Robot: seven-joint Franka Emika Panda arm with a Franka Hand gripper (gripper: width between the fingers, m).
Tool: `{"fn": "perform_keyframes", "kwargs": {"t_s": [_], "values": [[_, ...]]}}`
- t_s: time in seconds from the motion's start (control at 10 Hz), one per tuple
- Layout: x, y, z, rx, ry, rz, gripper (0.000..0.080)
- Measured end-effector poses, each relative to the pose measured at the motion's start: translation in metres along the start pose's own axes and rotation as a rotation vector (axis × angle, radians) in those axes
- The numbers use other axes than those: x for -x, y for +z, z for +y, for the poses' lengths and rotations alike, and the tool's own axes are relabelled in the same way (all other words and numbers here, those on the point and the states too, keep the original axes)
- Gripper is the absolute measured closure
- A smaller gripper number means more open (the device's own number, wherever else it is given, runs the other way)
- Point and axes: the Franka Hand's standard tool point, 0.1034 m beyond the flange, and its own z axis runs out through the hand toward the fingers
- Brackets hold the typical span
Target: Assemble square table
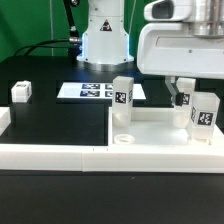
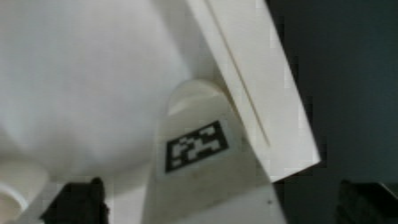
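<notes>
- The square slab (image 1: 160,131) lies flat on the black surface (image 1: 60,125), at the exterior view's right, w/ its front edge right by the low white wall (image 1: 60,158).
- I see its raised rim as a long white ridge in the wrist view, next to the slab's flat part (image 2: 89,80).
- 3 legs stand up on the slab.
- One leg (image 1: 122,95) is at the slab's back corner on the exterior view's left. Its tag faces the cam.
- A small round white bit (image 1: 122,138) sits on the slab just in front of that leg. Too small for me to say what it is.
- The 2nd leg (image 1: 204,112) stands near the slab's far right side, tag to the front.
- The 3rd leg (image 1: 181,105) is just behind it and a bit to the left, behind the pincer (image 1: 181,88).
- The 4th leg (image 1: 21,92) sits alone on the surface, well apart from the slab, at the exterior view's left.
- In the wrist view the pincer (image 2: 222,205) looks spread. Its dark fingertips (image 2: 75,200) stand on both sides of a tagged leg (image 2: 199,147), and I see a dark gap betw. that leg and one fingertip.
- The marker board (image 1: 98,91) lies flat behind the slab, near the robot base (image 1: 105,40).
</notes>
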Motion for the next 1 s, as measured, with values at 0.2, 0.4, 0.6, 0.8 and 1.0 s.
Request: {"fn": "perform_keyframes", "kwargs": {"t_s": [0.2, 0.4, 0.6, 0.8, 1.0], "values": [[0.0013, 0.0023, -0.0006, 0.013, -0.021, -0.006, 0.015], [0.0014, 0.0027, -0.0001, 0.014, 0.011, -0.006, 0.0171], [0.0016, 0.0029, -0.0004, 0.014, 0.151, -0.006, 0.0499], [0.0017, 0.0031, 0.0, 0.015, 0.28, -0.005, 0.0508], [0.0003, 0.0041, 0.0013, 0.013, 0.537, 0.004, 0.0508]]}}
